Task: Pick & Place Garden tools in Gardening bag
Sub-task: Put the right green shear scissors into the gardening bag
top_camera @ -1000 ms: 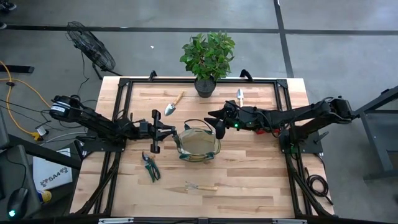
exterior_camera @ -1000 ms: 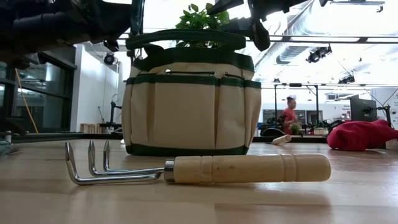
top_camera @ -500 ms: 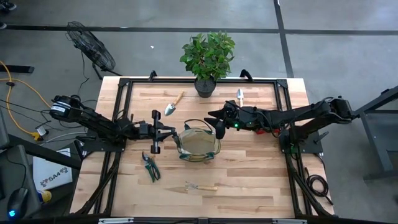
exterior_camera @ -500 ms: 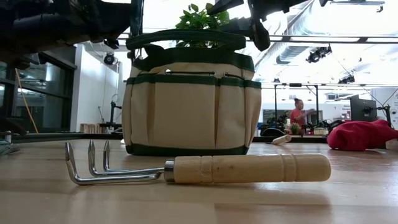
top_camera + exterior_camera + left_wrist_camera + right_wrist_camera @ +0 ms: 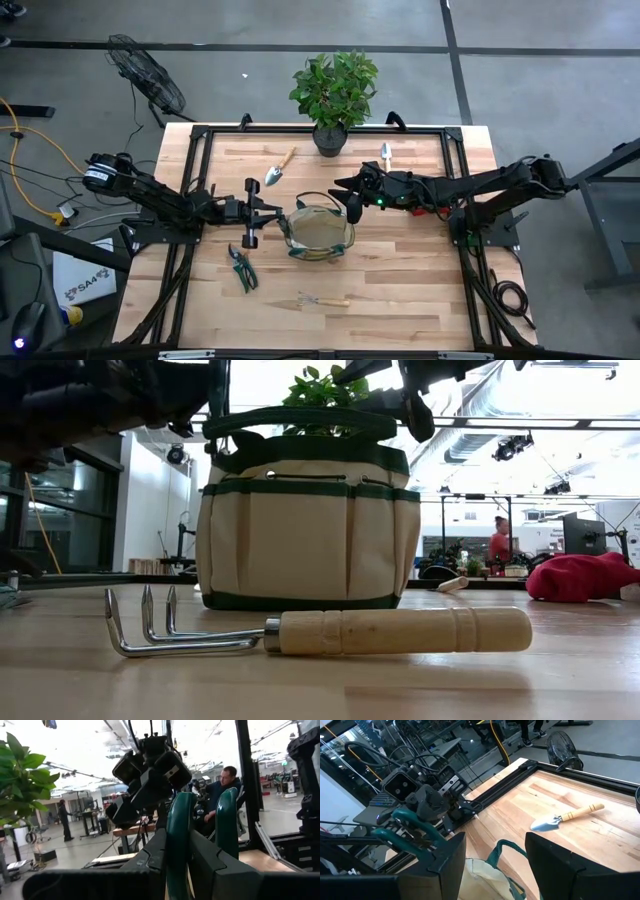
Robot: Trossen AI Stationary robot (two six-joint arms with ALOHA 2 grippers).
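The tan gardening bag with green trim stands upright at mid-table, also in the low view. My left gripper hovers just left of the bag, shut on the bag's green strap handle. My right gripper is open and empty above the bag's far right rim. Pruning shears and a hand fork lie flat on the near table. Two trowels lie on the far side. A red bundle lies on the right. My left gripper holds the bag by its green strap handle, pinched between its two fingers. The fingers come level from the table's left.
A potted green plant stands at the far edge, behind the bag. Black frame rails run along the table's sides. People move in the room beyond the table.
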